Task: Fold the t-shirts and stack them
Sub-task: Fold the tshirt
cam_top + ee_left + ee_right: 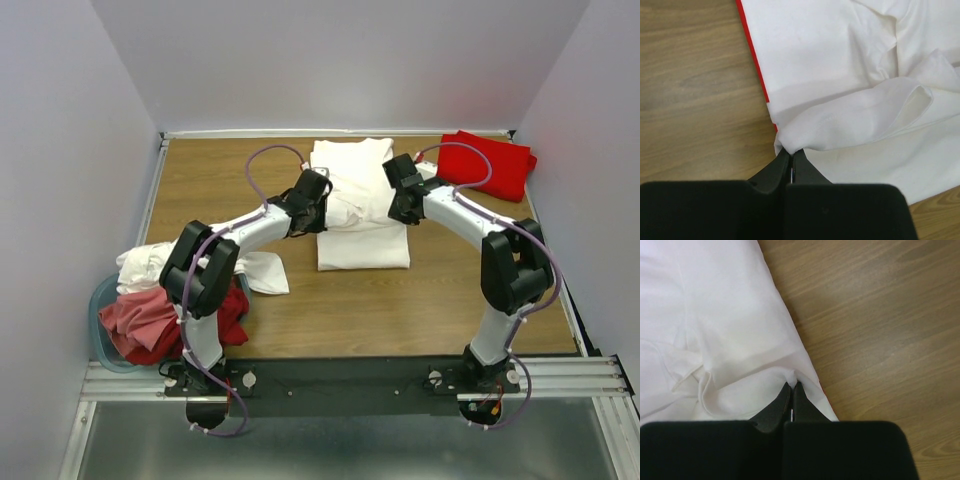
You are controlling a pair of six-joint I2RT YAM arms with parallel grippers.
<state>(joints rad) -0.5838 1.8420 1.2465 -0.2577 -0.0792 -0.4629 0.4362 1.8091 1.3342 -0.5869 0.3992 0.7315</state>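
Cloth of the white t-shirt (362, 245), at upper centre of the frame on the counter (420, 310), is pinched at each side: left tool (791, 152) clamped on its left edge, right tool (792, 386) on its right. Left arm (245, 228) and right arm (470, 215) stretch forward, elbows raised, forearms angled inward. A red t-shirt (490, 165) lies upper right.

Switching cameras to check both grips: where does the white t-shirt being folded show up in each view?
Top external: white t-shirt at centre-back of the wooden table, between left gripper and right gripper.
Left wrist: fills the upper right, edge pinched at bottom centre.
Right wrist: fills the left, edge pinched at bottom centre.
Shared landmark: the wooden table, left of the shirt in the left wrist view, right of it in the right wrist view.
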